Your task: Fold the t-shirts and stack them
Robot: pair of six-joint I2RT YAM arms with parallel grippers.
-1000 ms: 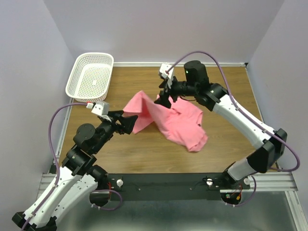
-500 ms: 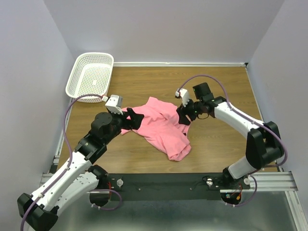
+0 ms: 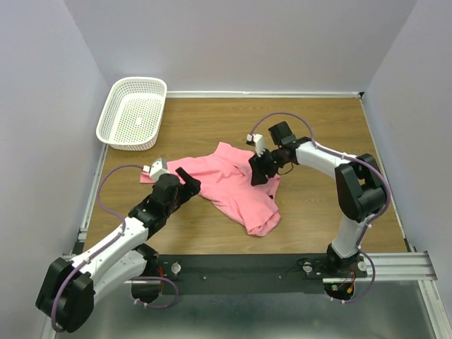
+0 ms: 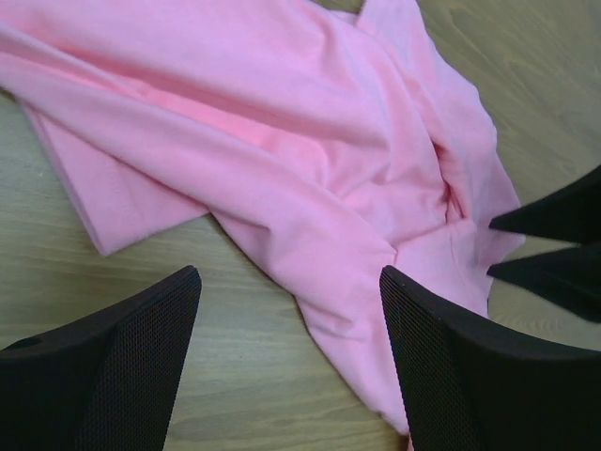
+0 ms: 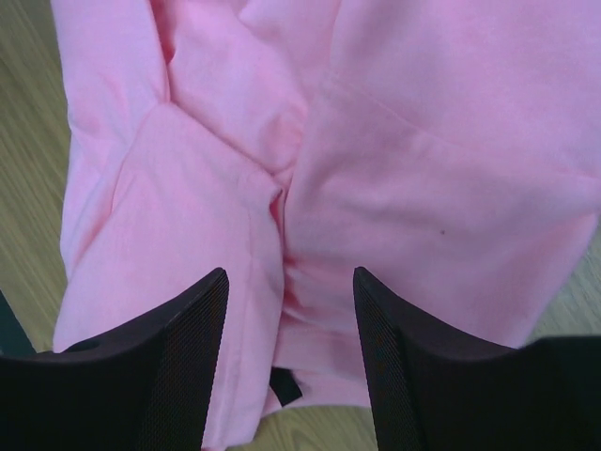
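T-shirt [image 3: 233, 189] partly hidden beneath right gripper [image 3: 258, 174].

A wooden tabletop [image 3: 332, 212] of brown grain carries two things. A white mesh basket [image 3: 134, 113] sits at the far left corner, open side up. A pink t-shirt [image 3: 236, 187] lies rumpled about the middle of the board, its left end close to the basket. One flat end reaches toward the left edge, and a bunched lobe points at the near edge. The cloth is creased and overlapped on itself, not spread flat.
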